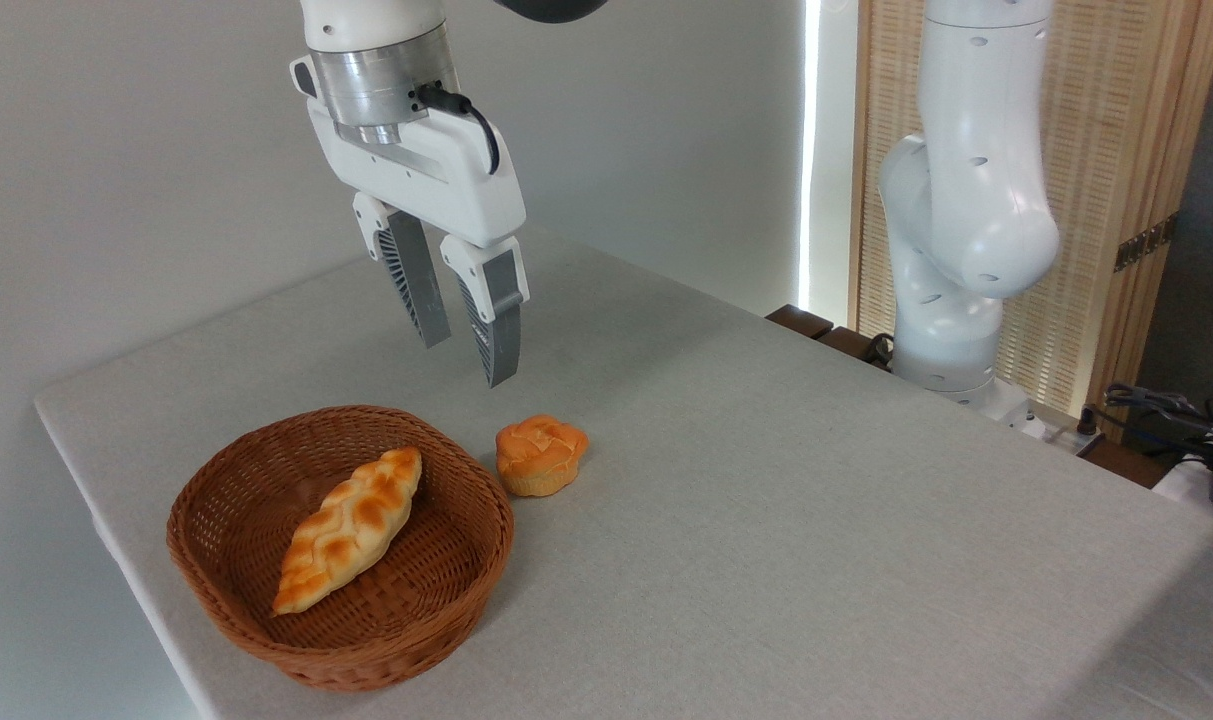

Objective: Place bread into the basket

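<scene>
basket (228, 570): left of centre on the table, round wicker, near the front edge. Sits right next to the bun, so the carry looks short.
loaf (348, 527): long braided one, lying slantwise inside the basket. Not the task's bread. It takes the middle; free floor shows to either side of it, likely enough room for the bun.
claw (466, 355): hangs in the air above the gap between basket rim and bun, fingers pointing down and tilted a bit. Open, a wide gap between the two fingers, nothing held.
claw reason: looks staged for a top-down grab, high enough to clear both basket and bun.
bun (540, 455): small, orange-brown, crackled top, upright on the bare cloth just right of the basket rim. Close to the rim, cannot tell if touching. Outside the basket, so task not done.
bun vs claw: bun lies below the fingers and slightly to the right in this view. Well apart vertically, no contact. True offset in depth hard to judge from one camera.
next, as a guess: drop over the bun, fingers already spread as wide as they go.
table (816, 500): grey cloth, bare to the right.
arm base (951, 330): white, at the far right edge of the table.
</scene>
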Tool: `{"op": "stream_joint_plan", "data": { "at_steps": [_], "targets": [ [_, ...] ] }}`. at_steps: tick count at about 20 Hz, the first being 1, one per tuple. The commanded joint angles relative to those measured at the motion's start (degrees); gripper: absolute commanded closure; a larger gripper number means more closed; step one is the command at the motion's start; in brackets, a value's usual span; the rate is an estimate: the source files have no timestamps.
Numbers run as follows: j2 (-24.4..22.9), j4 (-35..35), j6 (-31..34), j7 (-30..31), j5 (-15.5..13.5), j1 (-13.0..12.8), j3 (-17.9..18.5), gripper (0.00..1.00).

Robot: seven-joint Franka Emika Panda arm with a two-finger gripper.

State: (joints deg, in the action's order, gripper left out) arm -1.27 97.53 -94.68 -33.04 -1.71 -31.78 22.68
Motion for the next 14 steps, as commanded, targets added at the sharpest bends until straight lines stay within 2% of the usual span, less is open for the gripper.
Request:
{"op": "stream_joint_plan", "data": {
  "at_steps": [1, 4, 10, 14],
  "targets": [
    [0.04, 0.89, 0.64, 0.26, -0.75, -0.48, -0.09, 0.0],
    [-1.18, 5.28, -2.25, 0.26, -0.75, -2.58, -0.01, 0.0],
    [-4.53, 18.72, -13.5, 0.26, -0.75, -5.4, -0.09, 0.0],
    [-4.44, 22.78, -14.92, -0.18, -0.31, -6.19, -0.01, 0.0]
  ]
}}
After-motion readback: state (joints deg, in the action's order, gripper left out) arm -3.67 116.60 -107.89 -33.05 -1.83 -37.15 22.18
